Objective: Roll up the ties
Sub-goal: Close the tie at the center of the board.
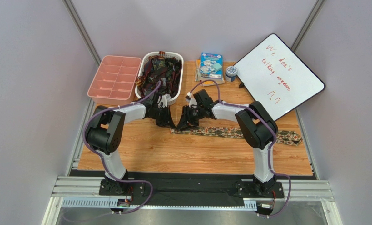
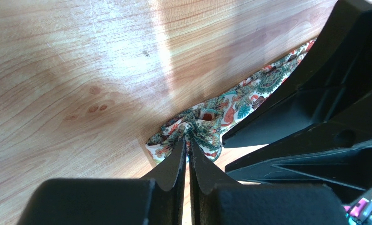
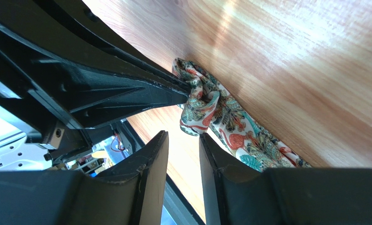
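Note:
One tie [image 1: 230, 132] lies flat across the wooden table, its narrow end at the left. Close up its print is teal, red and cream paisley. My left gripper [image 1: 166, 123] is shut on that bunched narrow end, seen pinched between the fingertips in the left wrist view [image 2: 188, 137]. The tie [image 2: 230, 105] runs off to the right under my right gripper's black body [image 2: 314, 103]. My right gripper [image 3: 183, 137] is open and holds nothing; the tie [image 3: 230, 123] lies just beside its right finger. Several more dark ties fill a white basket [image 1: 176, 96].
A pink divided tray [image 1: 114, 77] stands at the back left beside the basket. A small blue box [image 1: 210, 64], a roll [image 1: 231, 72] and a tilted whiteboard [image 1: 279, 75] are at the back right. The two grippers are almost touching.

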